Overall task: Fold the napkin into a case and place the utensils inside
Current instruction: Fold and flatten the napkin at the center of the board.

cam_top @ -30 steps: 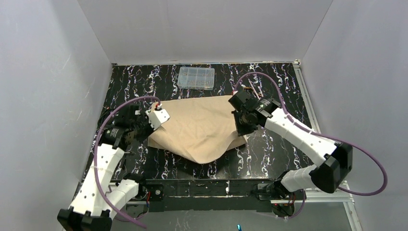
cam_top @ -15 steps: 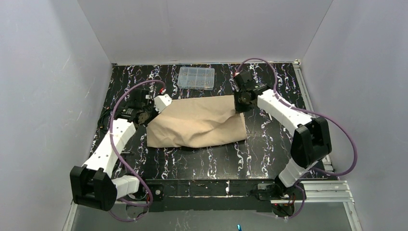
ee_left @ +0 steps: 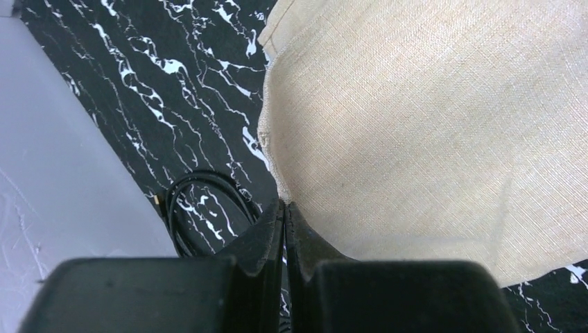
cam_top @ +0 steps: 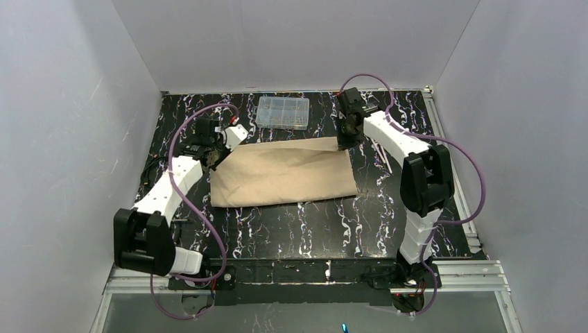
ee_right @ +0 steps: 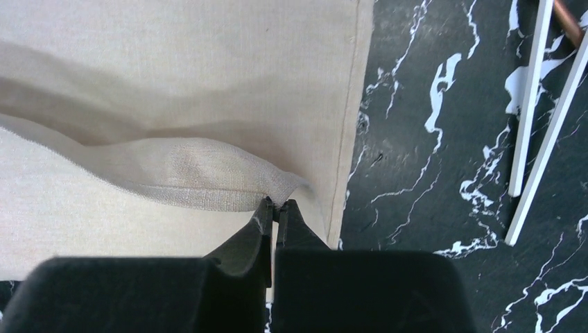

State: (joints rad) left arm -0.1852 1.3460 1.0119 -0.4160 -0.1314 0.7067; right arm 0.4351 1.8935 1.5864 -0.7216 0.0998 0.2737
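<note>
Napkin pulled back flat in 1 fold, left pincer and right pincer each clamped on 1 corner

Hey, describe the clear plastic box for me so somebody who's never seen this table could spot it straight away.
Start from the black, white-veined table and look toward its far edge, opposite the arm bases. Just beyond the big beige napkin, and apart from it, lies the compartment box. It is the only see-through, hard-edged rectangle there, divided into small cells.
</note>
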